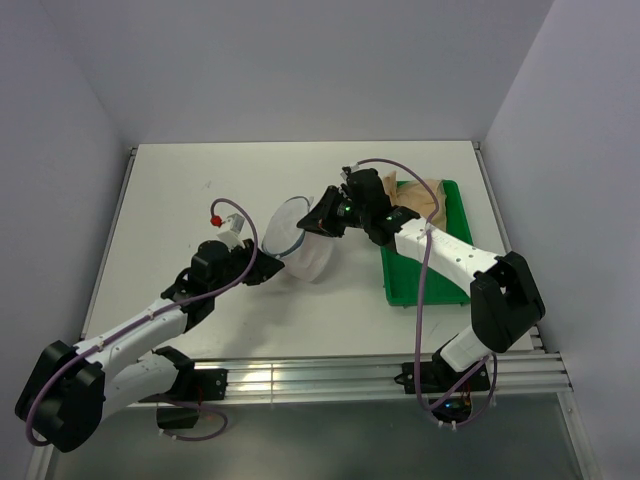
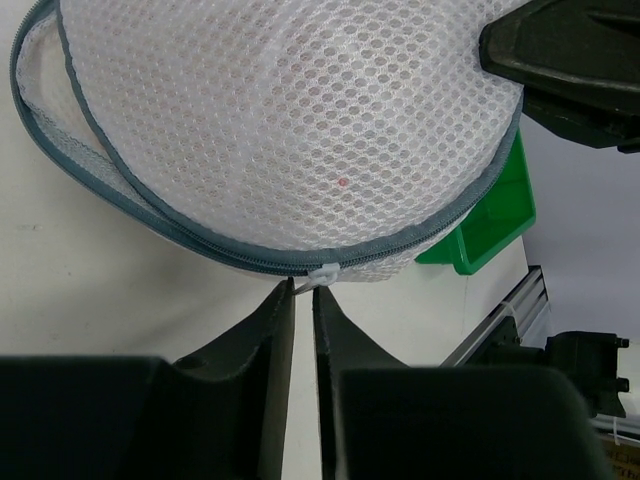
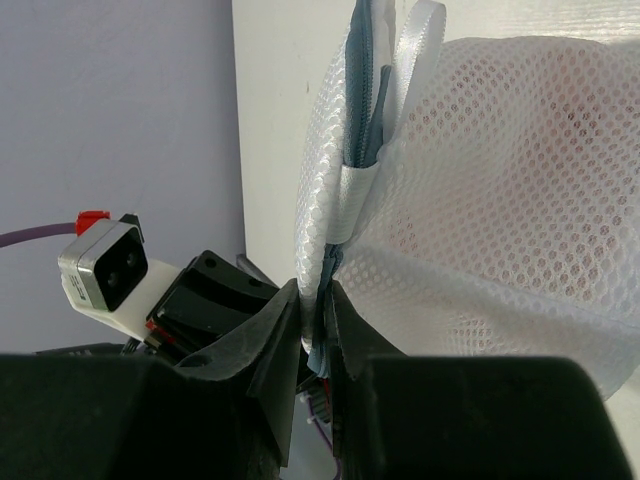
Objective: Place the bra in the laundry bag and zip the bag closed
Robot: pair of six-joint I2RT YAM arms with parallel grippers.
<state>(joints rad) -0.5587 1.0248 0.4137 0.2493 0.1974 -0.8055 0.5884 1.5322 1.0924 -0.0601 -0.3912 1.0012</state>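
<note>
The laundry bag [image 1: 305, 245] is a white mesh dome with a grey zip rim [image 2: 200, 245], held up off the table between the two arms. Its halves stand parted on the far left side. The bra shows only as a faint pink tint through the mesh [image 3: 510, 200]. My right gripper [image 3: 318, 292] is shut on the bag's rim, pinching mesh and grey zip tape [image 1: 320, 222]. My left gripper [image 2: 303, 290] is below the rim [image 1: 266, 270]. Its jaws stand a narrow gap apart, and the white zip pull [image 2: 325, 272] sits right at their tips.
A green tray [image 1: 430, 270] lies on the right of the table with a tan garment [image 1: 420, 195] at its far end. The tray's corner [image 2: 480, 230] is close beside the bag. The right arm's black body [image 2: 570, 60] hangs over the bag. A metal rail [image 1: 380, 365] runs along the near edge.
</note>
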